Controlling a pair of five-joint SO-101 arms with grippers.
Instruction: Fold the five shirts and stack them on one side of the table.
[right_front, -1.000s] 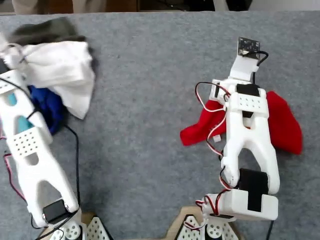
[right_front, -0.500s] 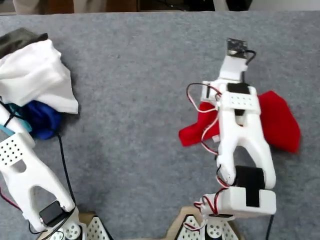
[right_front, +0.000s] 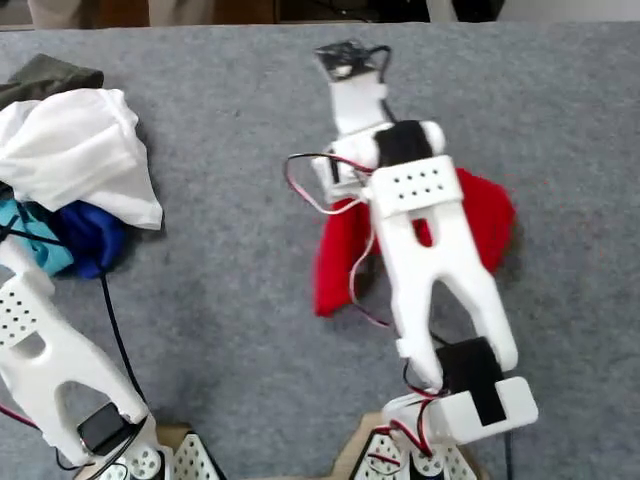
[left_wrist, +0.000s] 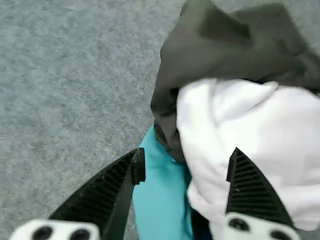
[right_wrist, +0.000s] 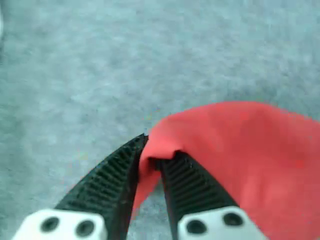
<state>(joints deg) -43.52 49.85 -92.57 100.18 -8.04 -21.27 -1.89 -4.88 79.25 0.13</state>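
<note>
Jaws of our right gripper clamp an edge of the red shirt on the table; our left gripper hangs wide open over the white shirt, dark shirt and teal shirt heaped together.

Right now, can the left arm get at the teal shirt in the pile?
Probably yes. The left gripper is open close to the teal shirt, and a strip of it lies bare between the fingers. The white shirt covers the rest, so it may get caught too.
</note>
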